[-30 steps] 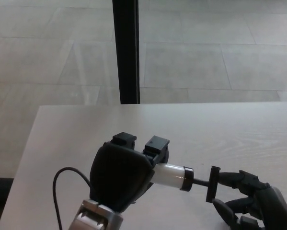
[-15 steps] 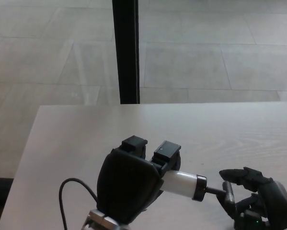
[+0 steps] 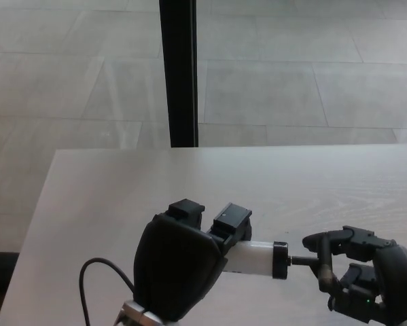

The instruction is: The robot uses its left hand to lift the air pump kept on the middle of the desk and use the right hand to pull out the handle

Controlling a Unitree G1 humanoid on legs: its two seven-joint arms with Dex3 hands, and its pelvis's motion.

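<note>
The air pump (image 3: pixel 257 258) is a white cylinder with a black end cap, held above the desk at the lower middle of the head view. My left hand (image 3: pixel 179 265) is shut on its body and hides most of it. A thin black rod runs from the cap to the black T-handle (image 3: pixel 323 265) on the right. My right hand (image 3: pixel 363 275) is shut on that handle, with fingers curled over it. A black cable (image 3: pixel 98 272) loops from my left wrist at the lower left.
The pale wooden desk (image 3: pixel 257 183) fills the lower half, its far edge about mid-frame and its left edge slanting down. Beyond it is a tiled floor with a black vertical post (image 3: pixel 178 71).
My left hand with the pump shifted right and a little down from a second ago. My right hand has closed around the T-handle. The rod still shows only a short length.
</note>
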